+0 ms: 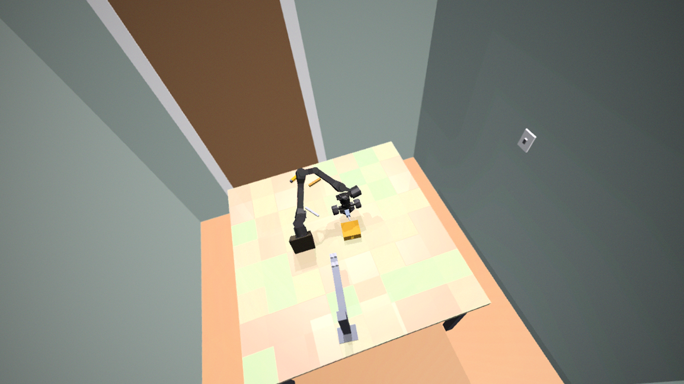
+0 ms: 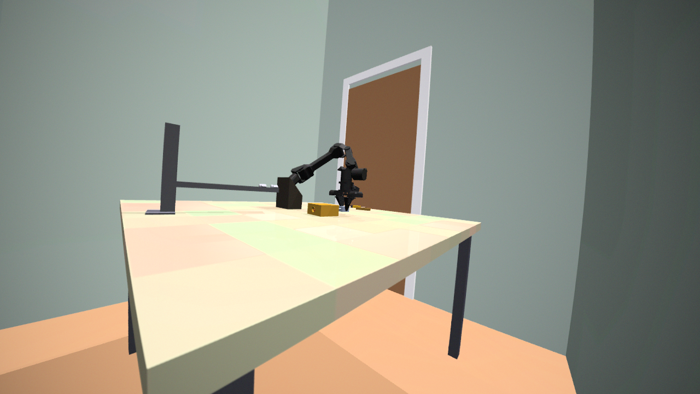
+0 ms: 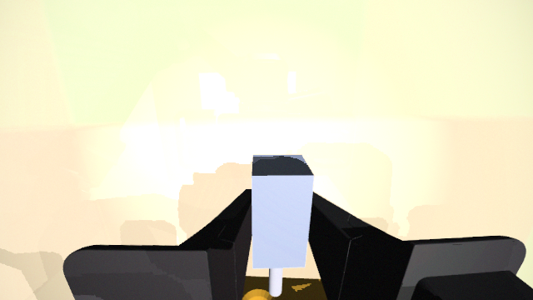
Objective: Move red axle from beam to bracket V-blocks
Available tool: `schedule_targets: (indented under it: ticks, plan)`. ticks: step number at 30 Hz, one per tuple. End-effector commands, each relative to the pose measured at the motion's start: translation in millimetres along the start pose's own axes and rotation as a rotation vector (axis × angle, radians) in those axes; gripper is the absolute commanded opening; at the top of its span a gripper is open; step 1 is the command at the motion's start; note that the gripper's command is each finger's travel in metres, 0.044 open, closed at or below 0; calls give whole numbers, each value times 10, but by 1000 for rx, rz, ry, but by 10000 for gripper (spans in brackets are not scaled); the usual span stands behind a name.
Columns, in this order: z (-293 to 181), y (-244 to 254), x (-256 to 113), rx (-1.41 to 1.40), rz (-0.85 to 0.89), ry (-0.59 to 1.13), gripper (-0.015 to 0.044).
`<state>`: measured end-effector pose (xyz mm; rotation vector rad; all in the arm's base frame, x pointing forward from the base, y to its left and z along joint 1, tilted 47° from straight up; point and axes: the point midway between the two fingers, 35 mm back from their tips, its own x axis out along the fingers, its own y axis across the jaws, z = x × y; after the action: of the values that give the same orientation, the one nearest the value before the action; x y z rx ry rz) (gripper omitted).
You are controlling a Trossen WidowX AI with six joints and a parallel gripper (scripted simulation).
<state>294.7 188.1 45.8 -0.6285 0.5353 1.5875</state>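
Below the claw (image 1: 347, 215) (image 2: 345, 209) (image 3: 281, 225), the beam (image 1: 350, 228) (image 2: 322, 210) (image 3: 312, 292) is cut off by the wrist view's bottom edge. The sides of the gripped pale block (image 1: 347, 212) (image 2: 343, 208) (image 3: 280, 221) are hidden by the fingers; pin-to-beam contact cannot be told.

The black arm (image 1: 301, 194) (image 2: 320, 160) is bending over the bench (image 1: 424, 281) (image 2: 293, 274) (image 3: 62, 167), its hand (image 1: 348, 214) (image 2: 345, 207) (image 3: 276, 196) pointing downward and gripping a pale grey piece (image 1: 347, 212) (image 2: 343, 209) (image 3: 280, 221) just beside the orange beam (image 1: 350, 227) (image 2: 322, 209) (image 3: 312, 292). One face of the beam is showing a round hole. An upright post (image 1: 344, 324) (image 2: 170, 166) is supporting a horizontal bracket (image 1: 338, 288) (image 2: 220, 186), which is carrying small pale V-blocks (image 1: 334, 263) (image 2: 262, 185).
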Motion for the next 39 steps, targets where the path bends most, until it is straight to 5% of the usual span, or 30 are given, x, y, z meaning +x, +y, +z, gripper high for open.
schedule_targets:
  ticks: [1, 39]
  plan:
    - [-34, 24, 29, 14, 5, 6, 0]
    - [-522, 71, 25, 14, 5, 8, 0]
